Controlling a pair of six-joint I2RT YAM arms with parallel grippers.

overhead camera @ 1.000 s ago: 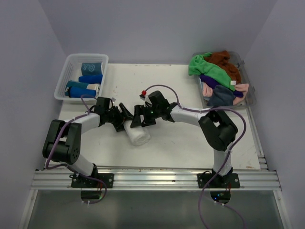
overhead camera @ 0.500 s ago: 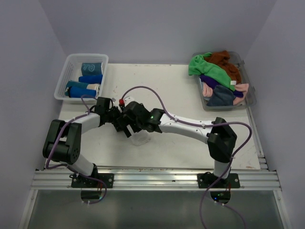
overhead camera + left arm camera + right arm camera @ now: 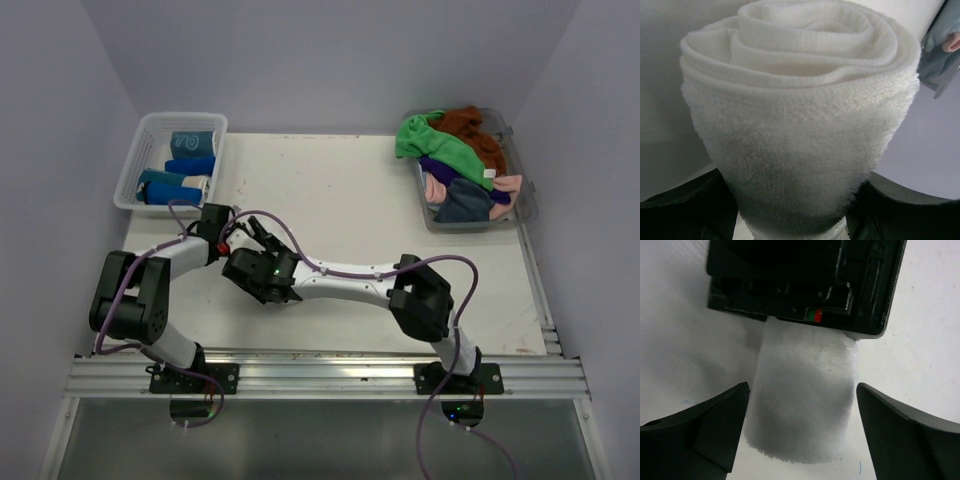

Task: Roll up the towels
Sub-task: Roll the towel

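Right arm [image 3: 340, 285] lies stretched low across the table [image 3: 400, 250] toward the left, wrist turned down. Right claw [image 3: 801, 390] is spread, straddling the white roll [image 3: 802, 425] directly beneath it, with the roll's sides just inside each tip. Left arm [image 3: 175, 255] is folded at the elbow, forearm reaching inward. Left claw [image 3: 792, 215] pinches the roll's near end, and the roll projects straight ahead of it.
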